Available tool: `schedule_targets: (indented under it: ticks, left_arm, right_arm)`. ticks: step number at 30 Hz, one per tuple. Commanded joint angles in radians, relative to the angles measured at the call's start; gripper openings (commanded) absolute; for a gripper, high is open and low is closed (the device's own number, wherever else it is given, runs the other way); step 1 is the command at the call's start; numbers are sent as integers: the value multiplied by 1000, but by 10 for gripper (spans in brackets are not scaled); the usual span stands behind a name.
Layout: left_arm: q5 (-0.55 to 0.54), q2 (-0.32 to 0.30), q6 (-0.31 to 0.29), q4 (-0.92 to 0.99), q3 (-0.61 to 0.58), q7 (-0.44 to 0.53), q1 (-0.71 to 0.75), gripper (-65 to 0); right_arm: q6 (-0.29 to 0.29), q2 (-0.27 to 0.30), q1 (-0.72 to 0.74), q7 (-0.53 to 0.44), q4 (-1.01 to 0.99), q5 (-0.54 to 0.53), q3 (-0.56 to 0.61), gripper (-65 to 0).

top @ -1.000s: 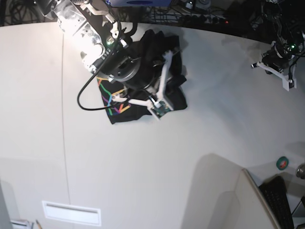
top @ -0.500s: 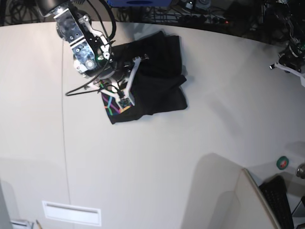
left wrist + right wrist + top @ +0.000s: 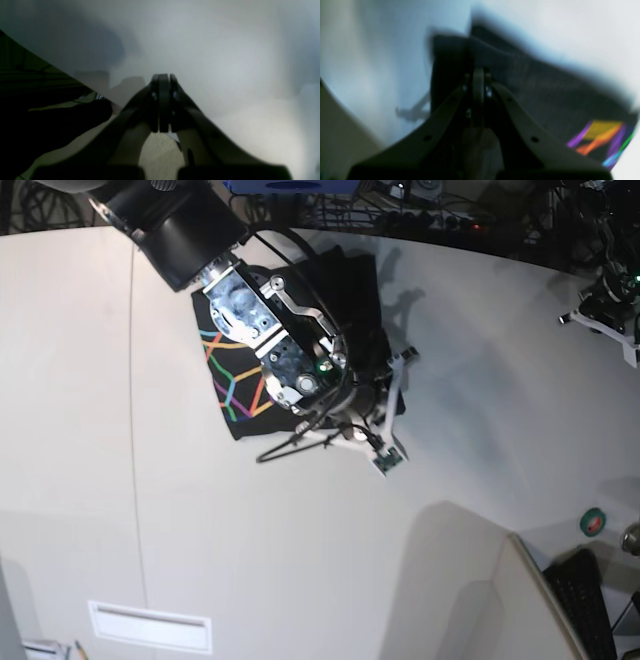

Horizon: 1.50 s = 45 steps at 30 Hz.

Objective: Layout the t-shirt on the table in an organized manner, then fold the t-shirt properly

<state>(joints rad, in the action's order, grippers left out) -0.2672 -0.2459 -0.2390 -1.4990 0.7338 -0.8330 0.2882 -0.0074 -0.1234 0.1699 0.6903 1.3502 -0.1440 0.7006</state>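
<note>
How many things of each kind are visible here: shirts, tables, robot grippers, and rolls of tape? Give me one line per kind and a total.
t-shirt: 1
table: 1
grippers: 2, the right gripper and the left gripper
green tape roll: 1
Total: 5

T-shirt (image 3: 232, 375): soft matt black cloth, finely woven, with a bright multicolour print. Table (image 3: 300, 560): smooth, matt white surface. Right gripper (image 3: 478, 75): dark matt plastic fingers.
</note>
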Motion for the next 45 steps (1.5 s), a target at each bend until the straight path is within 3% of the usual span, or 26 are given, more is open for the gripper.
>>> schedule_targets:
  ticks: [1,4,8,11,13,15,23,31,35,38,41,45]
  left_arm:
    - [-7,-16,-4,2,-9,16,-1,-650]
    - [-7,-17,-4,34,-23,17,-7,-650]
    - [-8,-19,-10,36,-26,17,-2,-650]
    - [-4,-20,-93,30,-84,17,9,-650]
    - [-4,-19,-156,30,-112,17,10,-650]
    - [-4,-13,-170,38,-110,17,4,-650]
    - [-4,-19,-170,33,-110,19,-13,-650]
    - [-2,-11,-170,30,-119,17,-16,-650]
    - [-7,-3,-170,30,-121,14,-31,-650]
    - [-8,13,-170,18,-127,10,-50,-650]
    - [-11,33,-170,-99,-194,-65,-42,-650]
    - [-11,72,-170,-320,-285,-299,-54,-650]
  right_arm:
    - [7,-14,26,-44,16,-7,37,-650]
    - [7,-5,36,-56,62,-4,70,-650]
    - [4,78,-8,161,200,-3,72,-650]
    - [2,150,-88,271,320,-1,70,-650]
    - [2,199,-154,282,378,-1,70,-650]
    - [2,221,-200,280,380,-1,70,-650]
    - [4,219,-260,203,251,-4,84,-650]
    - [4,192,-227,210,249,-1,330,-650]
    - [8,193,-174,268,257,-6,410,-650]
    - [7,232,-135,277,326,-3,465,-650]
    - [4,304,-129,283,460,-1,394,-650]
    - [4,359,-149,381,562,-3,107,-650]
